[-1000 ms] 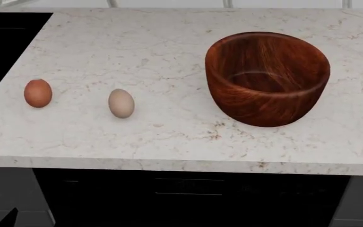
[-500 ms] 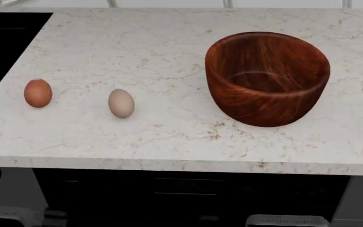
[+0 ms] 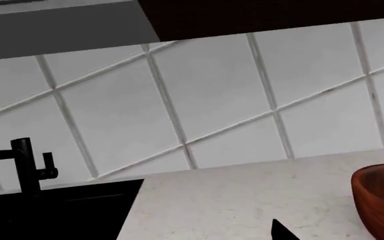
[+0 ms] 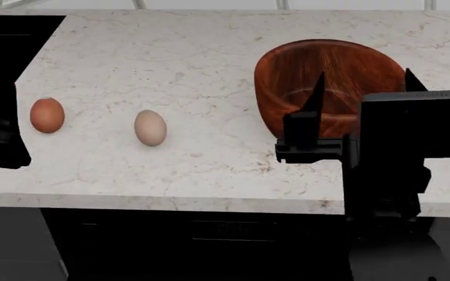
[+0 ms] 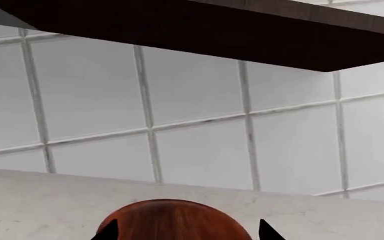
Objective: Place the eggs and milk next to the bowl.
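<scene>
The reddish-brown egg [image 4: 47,115] and the pale beige egg [image 4: 150,127] lie on the counter's left half, apart from each other. The dark wooden bowl [image 4: 342,64] stands at the right, well away from both. My right gripper [image 4: 363,88] is open and empty, raised in front of the bowl, hiding its near side. In the right wrist view the bowl [image 5: 172,220] sits between the fingertips [image 5: 267,231]. My left gripper [image 4: 2,140] is at the counter's left edge, beside the reddish-brown egg. One left fingertip [image 3: 282,232] shows, far off centre. The milk is out of view.
A black sink [image 3: 58,210] with a black faucet [image 3: 24,165] lies left of the marble counter [image 4: 209,170]. A white tiled wall [image 5: 192,125] and a dark overhead cabinet [image 5: 245,30] stand behind. The bowl's rim [image 3: 382,195] shows in the left wrist view.
Both arms have risen into the head view. The right gripper now stands in front of the bowl; the left is at the counter's left edge. Eggs and bowl have not moved.
</scene>
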Robot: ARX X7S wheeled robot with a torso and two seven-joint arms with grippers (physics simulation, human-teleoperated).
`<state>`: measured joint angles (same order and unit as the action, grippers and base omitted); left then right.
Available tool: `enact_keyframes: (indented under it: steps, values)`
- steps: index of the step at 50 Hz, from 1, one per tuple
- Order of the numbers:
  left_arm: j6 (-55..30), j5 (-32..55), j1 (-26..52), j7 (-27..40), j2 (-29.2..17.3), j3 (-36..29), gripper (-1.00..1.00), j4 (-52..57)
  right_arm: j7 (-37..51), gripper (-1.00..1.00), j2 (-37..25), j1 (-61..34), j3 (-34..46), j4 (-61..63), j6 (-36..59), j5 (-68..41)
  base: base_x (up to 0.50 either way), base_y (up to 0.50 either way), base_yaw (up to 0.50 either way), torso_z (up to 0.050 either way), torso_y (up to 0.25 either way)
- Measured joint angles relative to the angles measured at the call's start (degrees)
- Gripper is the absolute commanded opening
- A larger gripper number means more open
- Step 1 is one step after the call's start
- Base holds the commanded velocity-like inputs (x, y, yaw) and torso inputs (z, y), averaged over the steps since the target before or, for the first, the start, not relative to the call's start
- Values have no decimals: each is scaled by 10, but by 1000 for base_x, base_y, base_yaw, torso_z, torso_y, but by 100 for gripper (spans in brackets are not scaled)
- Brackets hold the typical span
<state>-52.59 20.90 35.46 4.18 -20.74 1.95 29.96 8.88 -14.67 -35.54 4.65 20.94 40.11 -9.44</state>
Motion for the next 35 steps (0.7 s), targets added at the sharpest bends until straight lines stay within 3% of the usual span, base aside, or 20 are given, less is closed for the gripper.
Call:
enact_keyframes:
  steps: [9,25,35]
  values:
    - [-39,15,39,-1,-8,10,100,1,-5,100,-5,-37,1,-3,23,-8,0,-57,0,0,0]
    - [-62,26,60,1,-9,7,100,3,-12,100,-10,-48,0,-5,30,-19,0,-479,0,0,0]
    - [-65,31,61,2,-9,7,100,7,-14,100,-12,-47,5,-5,27,-21,20,0,0,0,0]
